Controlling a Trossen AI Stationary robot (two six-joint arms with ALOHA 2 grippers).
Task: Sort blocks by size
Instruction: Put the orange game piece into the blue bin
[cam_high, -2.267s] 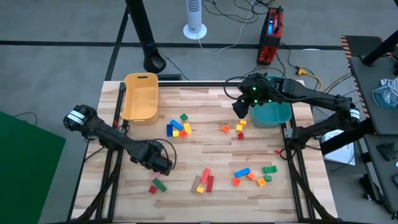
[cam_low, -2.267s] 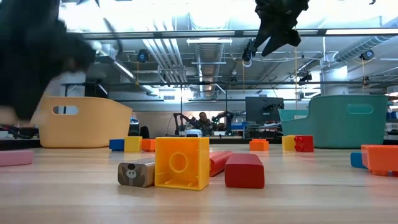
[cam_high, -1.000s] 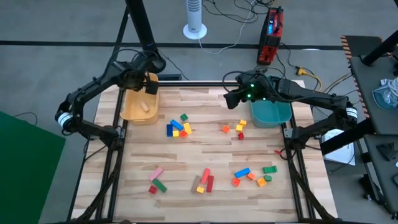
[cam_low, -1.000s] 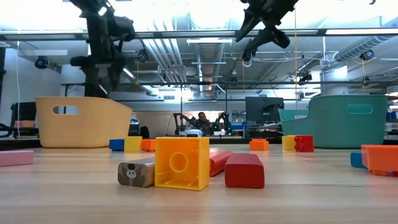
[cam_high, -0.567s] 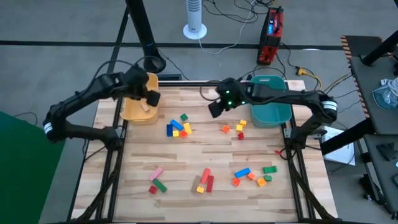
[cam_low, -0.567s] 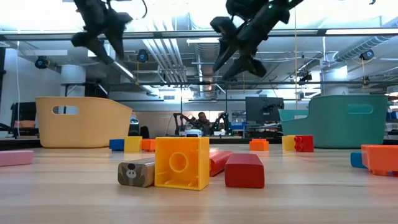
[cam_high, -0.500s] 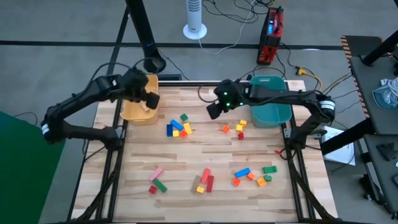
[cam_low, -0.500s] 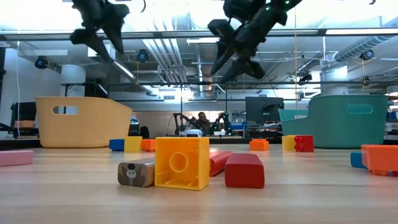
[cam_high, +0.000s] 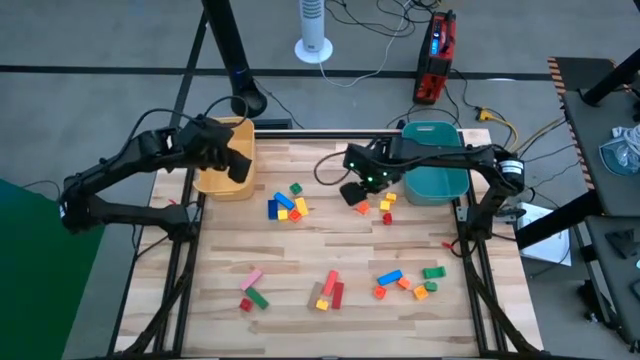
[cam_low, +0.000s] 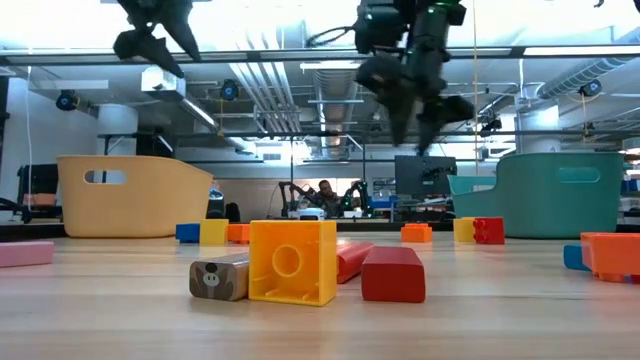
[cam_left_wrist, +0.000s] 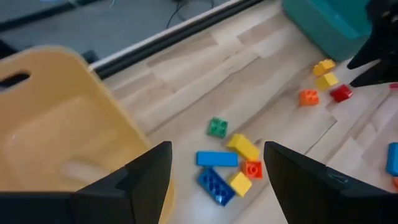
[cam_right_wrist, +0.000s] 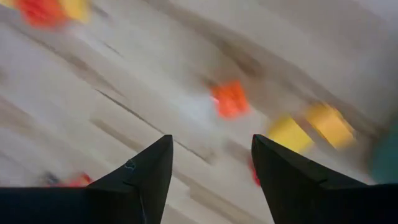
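Lying scattered across the wooden tabletop (cam_high: 330, 250) in loose clusters, the blocks (cam_high: 286, 204), with a blue bar (cam_left_wrist: 217, 158) among them running roughly crosswise. Hanging above the small orange cube (cam_right_wrist: 229, 99), the right pincer (cam_high: 354, 193), fingers spread apart and empty, arm stretched out from beside the teal bin (cam_high: 437, 176). Hovering over the yellow bin (cam_high: 224, 155), the left pincer (cam_high: 238, 166), fingers likewise parted and empty

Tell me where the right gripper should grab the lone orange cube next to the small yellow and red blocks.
Probably straight down on the orange cube, closing on two opposite flat side faces. It sits apart from its neighbours with bare wood around it, and the open right gripper already hangs near it.
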